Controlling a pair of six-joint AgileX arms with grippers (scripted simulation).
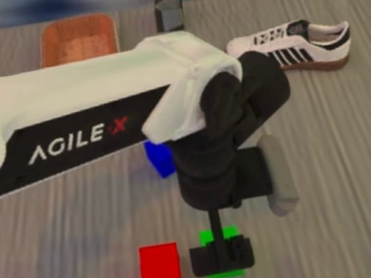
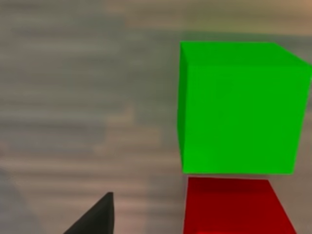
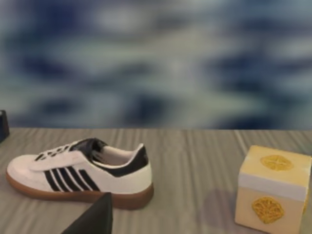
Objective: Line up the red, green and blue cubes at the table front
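Top view: the wide grey wood-grain table [image 1: 356, 155] carries everything, and the white-and-black AgileX left arm reaches from the left edge across to the middle of the front edge. At the back edge sit a brown rectangular tray [image 1: 77, 38], towards the left corner, and a dark grey-black block [image 1: 168, 10]; a white sneaker with black stripes and a gum sole [image 1: 294, 46] lies towards the back right. The left gripper [image 1: 222, 256] hangs directly over the bright green cube [image 1: 221, 252] near the front edge; whether its fingers grip the cube cannot be told. The bright red cube [image 1: 160, 268] stands just beside the green one, on its left. The deep blue cube [image 1: 160, 158] sits mid-table, partly under the arm. The right gripper is parked near the right edge, only a dark fingertip showing.
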